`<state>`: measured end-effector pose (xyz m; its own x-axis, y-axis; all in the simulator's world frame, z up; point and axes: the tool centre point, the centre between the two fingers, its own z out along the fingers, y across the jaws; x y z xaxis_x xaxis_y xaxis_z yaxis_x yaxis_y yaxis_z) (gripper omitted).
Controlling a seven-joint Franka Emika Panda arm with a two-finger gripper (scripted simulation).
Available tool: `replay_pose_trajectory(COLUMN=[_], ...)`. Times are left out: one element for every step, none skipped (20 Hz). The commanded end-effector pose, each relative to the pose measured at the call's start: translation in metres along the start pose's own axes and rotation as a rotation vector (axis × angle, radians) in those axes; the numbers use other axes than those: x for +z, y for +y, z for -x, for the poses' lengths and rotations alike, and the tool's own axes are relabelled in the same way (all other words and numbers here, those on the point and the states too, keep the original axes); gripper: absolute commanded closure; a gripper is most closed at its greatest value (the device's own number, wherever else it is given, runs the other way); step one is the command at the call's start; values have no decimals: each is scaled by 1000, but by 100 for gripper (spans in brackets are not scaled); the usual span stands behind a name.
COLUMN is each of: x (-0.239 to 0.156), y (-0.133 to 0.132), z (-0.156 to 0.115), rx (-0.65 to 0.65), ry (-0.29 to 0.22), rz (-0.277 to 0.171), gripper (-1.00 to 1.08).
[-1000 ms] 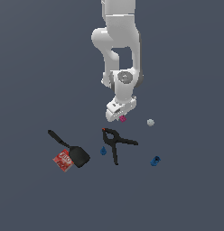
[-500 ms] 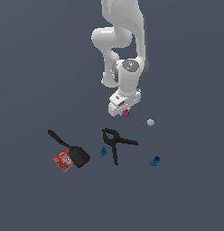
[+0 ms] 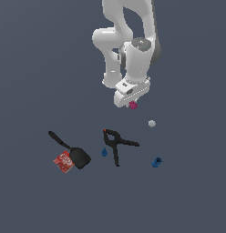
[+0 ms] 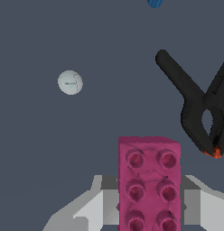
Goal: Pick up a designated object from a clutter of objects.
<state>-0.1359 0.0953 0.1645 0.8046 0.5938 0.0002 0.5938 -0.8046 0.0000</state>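
gripper (image 3: pixel 132 103) pinching the magenta studded block (image 4: pixel 149 180), held up clear of the surface; pale ball (image 3: pixel 151 123) just right of it; black clamp (image 3: pixel 117 143), spatula (image 3: pixel 69 149), red packet (image 3: pixel 63 161) lower down

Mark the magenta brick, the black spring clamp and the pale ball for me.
magenta brick (image 4: pixel 149 180), wrist view, studded top face.
black spring clamp (image 3: pixel 115 143), exterior view, where its handles join.
pale ball (image 4: pixel 70 82), wrist view, centre of the ball.
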Motion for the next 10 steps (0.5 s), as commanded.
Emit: replay_pose_trajectory(x=[-21,-29,-37,-46,-54,-62,-71,-79,-88,-97], y=[-4,-6,-7,-9,-10,-12,-13,-14,-16,-17], z=[-4,-6,-8,-10,-12,-14,-16,-18,-20,-22], rx=[0,0,0,0,0,0,0,0,0,0], ry=[0,0,0,0,0,0,0,0,0,0], rz=[-1,-1,-1,-1,-1,-1,-1,-1,-1,-1], gripper=[108,108,108,108,108,108,108,108,108,108])
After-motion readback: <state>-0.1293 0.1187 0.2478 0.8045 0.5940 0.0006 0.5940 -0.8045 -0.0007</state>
